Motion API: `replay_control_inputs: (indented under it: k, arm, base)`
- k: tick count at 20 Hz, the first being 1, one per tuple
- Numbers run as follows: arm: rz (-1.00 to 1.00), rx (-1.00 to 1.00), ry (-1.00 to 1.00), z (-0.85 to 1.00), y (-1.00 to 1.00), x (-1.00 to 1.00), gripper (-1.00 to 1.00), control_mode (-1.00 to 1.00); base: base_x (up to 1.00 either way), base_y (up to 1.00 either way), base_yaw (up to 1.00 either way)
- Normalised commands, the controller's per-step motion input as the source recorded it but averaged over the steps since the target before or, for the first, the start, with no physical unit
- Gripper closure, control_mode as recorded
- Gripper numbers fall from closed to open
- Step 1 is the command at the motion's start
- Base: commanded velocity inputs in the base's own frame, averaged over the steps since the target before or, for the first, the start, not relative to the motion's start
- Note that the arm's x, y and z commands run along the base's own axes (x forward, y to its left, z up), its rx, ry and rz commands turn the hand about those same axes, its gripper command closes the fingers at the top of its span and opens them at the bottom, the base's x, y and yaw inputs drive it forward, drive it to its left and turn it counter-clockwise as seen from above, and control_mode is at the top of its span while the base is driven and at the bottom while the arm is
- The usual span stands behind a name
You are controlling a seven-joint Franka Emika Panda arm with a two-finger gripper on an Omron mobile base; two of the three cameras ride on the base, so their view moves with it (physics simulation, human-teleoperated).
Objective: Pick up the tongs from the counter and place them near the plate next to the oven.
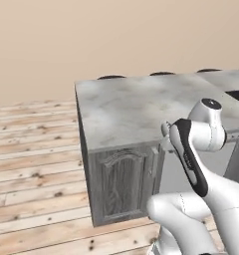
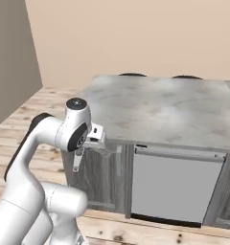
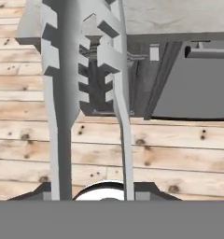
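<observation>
My end effector is clenched on the tongs; in the hand view they run from the bottom centre up to the top left of the frame, two grey arms with toothed inner edges facing each other near the top; the tongs hang off the counter, over the wood floor; in the right base view my end effector sits left of centre, just in front of the counter's left front corner, with a thin grey bit of the tongs pointing down below it; in the left base view my wrist hides most of my end effector at centre right, against the counter's front edge; counter is a grey marbled top across the middle of the left base view; dark wood-grain cabinet door under it at lower centre; flat grey appliance panel with a bar handle under the counter at lower right of the right base view, also seen at upper right of the hand view; beige wall across the top; dark rounded shapes along the counter's far edge, cannot tell what they are.
</observation>
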Motion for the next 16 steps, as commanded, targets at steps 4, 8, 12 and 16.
replay_control_inputs:
  k: [4,8,12,16]
  arm:
    - [0.00,0.00,0.00,0.00,0.00,0.00,1.00,1.00]
    - [0.00,0.00,0.00,0.00,0.00,0.00,1.00,1.00]
    - [0.00,0.00,0.00,0.00,0.00,0.00,1.00,1.00]
    - [0.00,0.00,0.00,0.00,0.00,0.00,1.00,1.00]
  base:
    - [-0.47,-0.84,-0.29]
    - [-0.26,-0.66,-0.40]
    - [-0.09,-0.40,-0.49]
    - [-0.12,-0.10,-0.57]
